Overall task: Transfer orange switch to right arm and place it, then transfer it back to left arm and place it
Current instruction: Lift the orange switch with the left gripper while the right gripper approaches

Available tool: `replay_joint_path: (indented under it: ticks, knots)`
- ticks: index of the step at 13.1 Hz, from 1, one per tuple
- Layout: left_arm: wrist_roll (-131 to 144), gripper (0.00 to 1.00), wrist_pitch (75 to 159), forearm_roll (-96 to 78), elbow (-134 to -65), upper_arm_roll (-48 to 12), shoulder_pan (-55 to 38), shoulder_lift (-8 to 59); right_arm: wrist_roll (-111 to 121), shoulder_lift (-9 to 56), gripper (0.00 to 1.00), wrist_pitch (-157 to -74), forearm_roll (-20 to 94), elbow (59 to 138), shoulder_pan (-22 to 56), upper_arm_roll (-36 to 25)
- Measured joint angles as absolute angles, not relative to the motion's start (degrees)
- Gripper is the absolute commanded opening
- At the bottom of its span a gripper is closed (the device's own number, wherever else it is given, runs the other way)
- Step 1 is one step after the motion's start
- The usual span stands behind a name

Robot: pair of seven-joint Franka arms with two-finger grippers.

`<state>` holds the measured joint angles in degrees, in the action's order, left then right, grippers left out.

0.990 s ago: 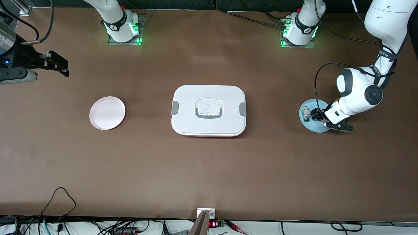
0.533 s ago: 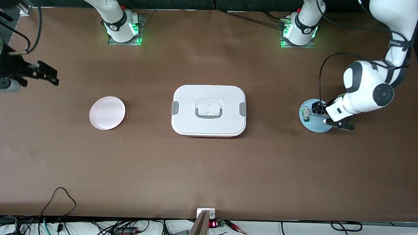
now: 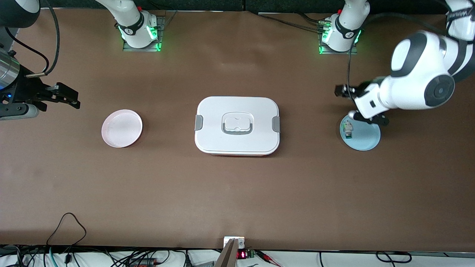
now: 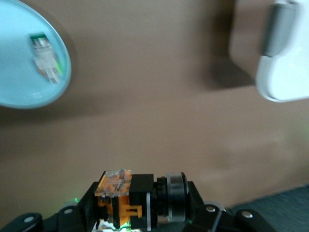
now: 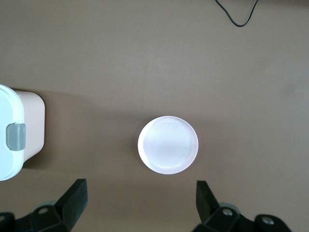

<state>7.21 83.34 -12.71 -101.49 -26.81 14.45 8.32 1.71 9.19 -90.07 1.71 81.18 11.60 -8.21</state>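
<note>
The orange switch, a small black part with an orange end, sits crosswise between the fingers of my left gripper. That left gripper is shut on it, up in the air over the table beside the blue plate. The white box with grey clasps lies mid-table, closed. My right gripper hangs open and empty over the right arm's end of the table, above the table beside the pink plate. In the right wrist view the right gripper has the pink plate ahead of its spread fingers.
A small white-and-green part lies on the blue plate, also seen as the white-and-green part. The box corner and box edge show in the wrist views. A black cable loops near the front edge.
My left gripper has risen off the blue plate with the orange switch and moved toward the arm bases. My right gripper has shifted a little at its end of the table.
</note>
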Motion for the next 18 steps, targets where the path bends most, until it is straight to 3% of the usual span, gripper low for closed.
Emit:
replay_joint_path:
  ticks: [3, 8, 14, 18]
  knots:
    - [20.9, 0.05, 74.2, -22.0, -92.9, -30.7, 14.3, 8.0, 1.7, 9.2, 1.0, -89.1, 1.7, 81.2, 11.6, -8.2]
    - [42.9, 0.05, 72.4, -42.8, -87.2, -32.8, 14.2, 8.0, 1.7, 9.0, 1.0, -86.1, 4.3, 81.1, 11.6, -8.2]
    - [71.2, 0.05, 87.4, -57.5, -87.0, -34.1, 10.0, 11.0, 1.7, 9.6, 1.0, -85.8, 13.8, 81.2, 11.2, -8.3]
    - [80.6, 0.05, 97.7, -63.2, -87.0, -34.3, 4.6, 14.9, 2.1, 9.7, 1.0, -82.9, 29.4, 82.5, 9.1, -8.5]
